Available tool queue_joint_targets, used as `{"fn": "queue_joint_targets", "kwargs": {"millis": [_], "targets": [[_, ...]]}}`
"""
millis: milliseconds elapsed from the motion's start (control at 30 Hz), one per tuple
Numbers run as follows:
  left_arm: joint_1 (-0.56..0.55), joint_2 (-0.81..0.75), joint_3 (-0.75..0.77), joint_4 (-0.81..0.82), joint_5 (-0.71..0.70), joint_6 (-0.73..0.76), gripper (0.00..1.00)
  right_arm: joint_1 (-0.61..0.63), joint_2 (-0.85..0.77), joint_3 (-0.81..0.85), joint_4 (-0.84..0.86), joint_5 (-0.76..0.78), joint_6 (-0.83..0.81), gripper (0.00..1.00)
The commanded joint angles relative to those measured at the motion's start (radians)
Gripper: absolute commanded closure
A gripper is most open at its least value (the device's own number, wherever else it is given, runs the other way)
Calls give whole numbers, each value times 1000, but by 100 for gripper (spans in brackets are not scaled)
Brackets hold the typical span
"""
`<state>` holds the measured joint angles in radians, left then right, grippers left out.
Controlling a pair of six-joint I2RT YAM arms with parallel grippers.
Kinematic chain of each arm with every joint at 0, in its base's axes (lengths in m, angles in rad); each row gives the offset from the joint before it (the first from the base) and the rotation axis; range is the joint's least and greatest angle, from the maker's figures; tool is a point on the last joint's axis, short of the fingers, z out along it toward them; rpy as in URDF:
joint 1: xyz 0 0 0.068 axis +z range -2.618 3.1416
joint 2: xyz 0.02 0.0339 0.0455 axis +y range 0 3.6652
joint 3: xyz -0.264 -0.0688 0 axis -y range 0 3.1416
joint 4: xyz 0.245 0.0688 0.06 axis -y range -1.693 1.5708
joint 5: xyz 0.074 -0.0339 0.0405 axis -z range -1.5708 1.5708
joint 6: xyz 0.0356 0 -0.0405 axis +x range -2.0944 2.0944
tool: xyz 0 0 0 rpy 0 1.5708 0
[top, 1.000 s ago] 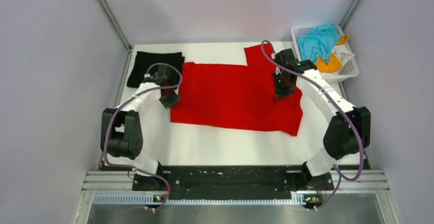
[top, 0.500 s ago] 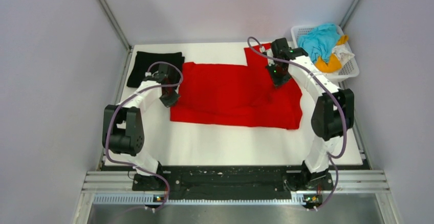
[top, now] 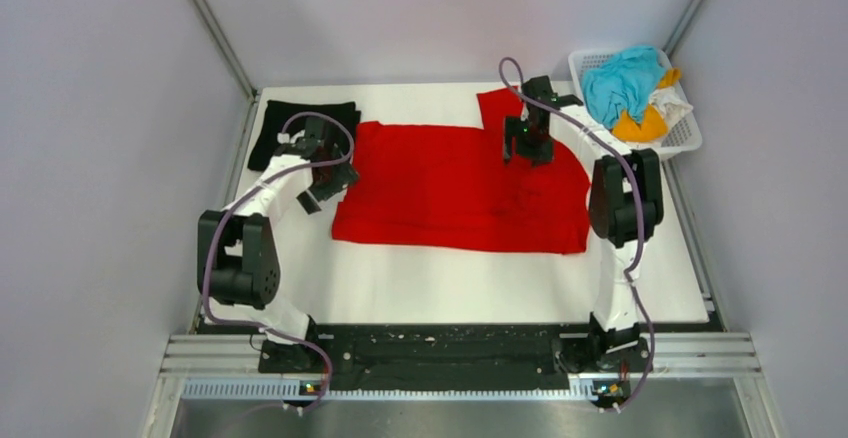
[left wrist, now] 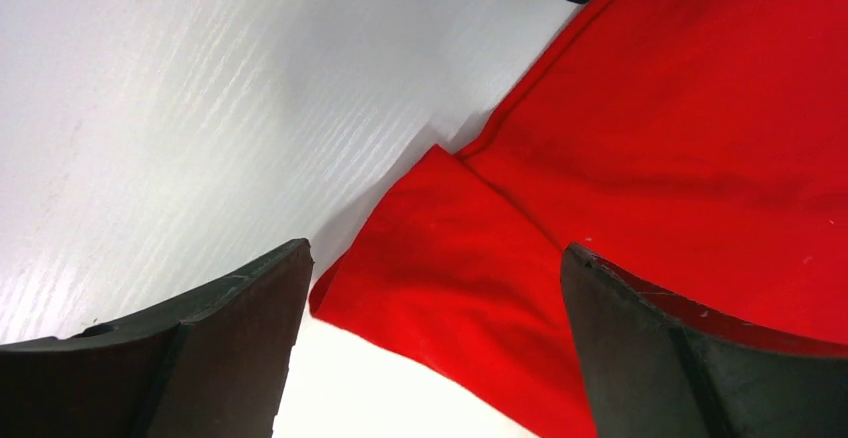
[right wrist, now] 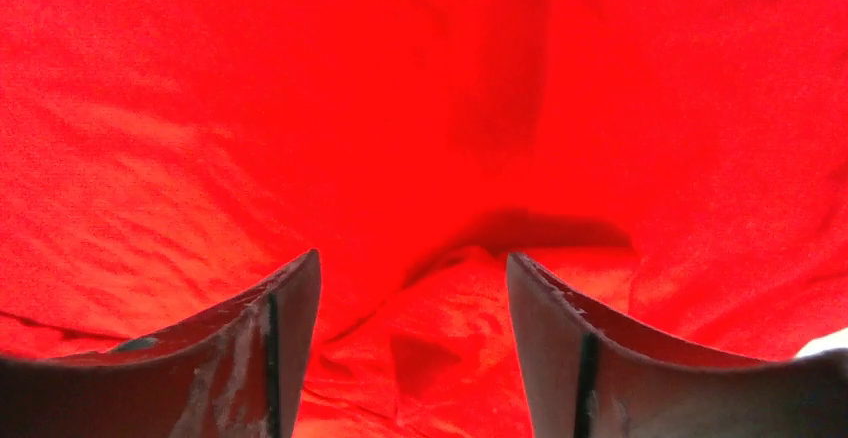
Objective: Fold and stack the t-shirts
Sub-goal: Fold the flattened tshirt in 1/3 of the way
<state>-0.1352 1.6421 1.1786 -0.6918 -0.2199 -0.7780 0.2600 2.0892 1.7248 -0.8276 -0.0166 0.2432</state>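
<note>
Black shirt [top: 303, 130]: folded, far left corner of the table [top: 450, 283]. Left gripper [left wrist: 430, 268]: jaws apart over the left edge of the red shirt [top: 450, 188] (a turned-over corner lies in line with the gap, ungripped). Red shirt: spread flat, centre. Right gripper [right wrist: 410, 263]: jaws apart over its far right part, a wrinkle between them. Basket [top: 688, 138]: far right, holding crumpled clothes [top: 625, 83].

Matt red cloth t-shirt [top: 450, 183] on a smooth white table [top: 450, 278].
</note>
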Motion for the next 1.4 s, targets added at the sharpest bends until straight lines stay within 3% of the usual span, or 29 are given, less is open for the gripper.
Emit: {"fn": "queue_joint_targets", "kwargs": {"millis": [0,33,67,233,400,733,1133,1367], "targets": [[5,-108,25,-29,-18,21,1,-17,-130,-43,155,-89,168,18],[5,-120,14,-24,-7,26,1,-16,-174,-101,171,-91,168,3],[5,-133,1,-19,8,31,1,-16,-218,-174,188,-92,175,1],[4,-166,-66,12,65,47,1,18,-392,-489,331,-108,173,2],[4,-165,-96,6,85,59,1,118,-380,-518,331,121,131,8],[5,-189,-108,-9,45,72,1,130,-257,-472,341,200,193,36],[5,-169,-103,0,56,79,1,132,-293,-467,342,194,241,97],[5,-158,-97,3,69,79,1,132,-245,-377,343,125,360,96]]}}
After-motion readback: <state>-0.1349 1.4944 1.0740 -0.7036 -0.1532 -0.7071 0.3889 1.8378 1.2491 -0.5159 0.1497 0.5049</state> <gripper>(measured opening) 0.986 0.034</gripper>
